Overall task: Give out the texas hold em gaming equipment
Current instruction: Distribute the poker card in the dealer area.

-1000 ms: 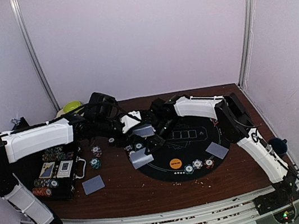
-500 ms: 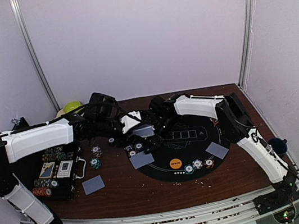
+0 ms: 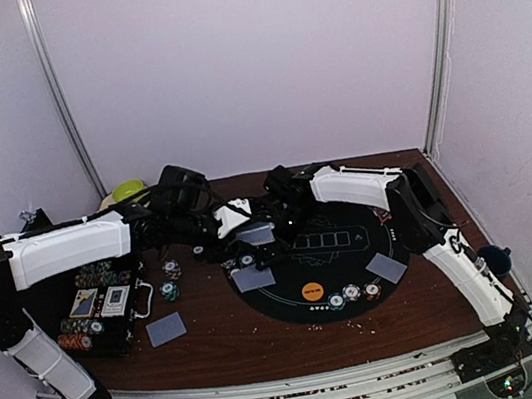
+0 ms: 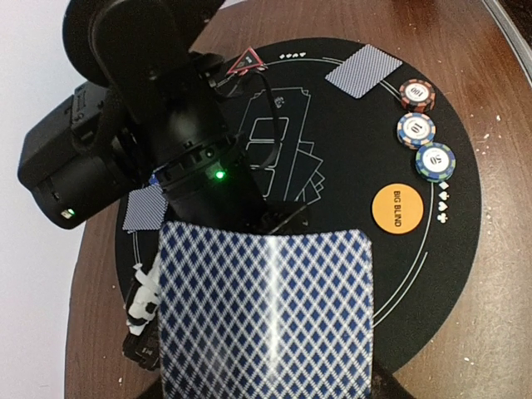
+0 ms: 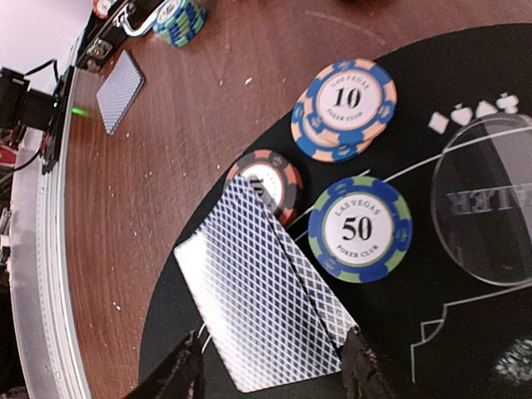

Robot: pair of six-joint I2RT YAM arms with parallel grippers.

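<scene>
One brown table [image 3: 228, 342], round black mat [image 3: 342, 266], white walls [image 3: 244, 61], left gripper [image 3: 247, 225] grasping card [image 4: 266, 316], right gripper [image 5: 270, 378] released.

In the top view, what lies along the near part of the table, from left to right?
Leftmost card, middle card, orange button, three chips, rightmost card.

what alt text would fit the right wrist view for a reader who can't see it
A face-down playing card lies at the edge of the black mat, overlapping a red chip, beneath the open right gripper. Beside it sit a blue 10 chip stack and a green 50 chip.
</scene>
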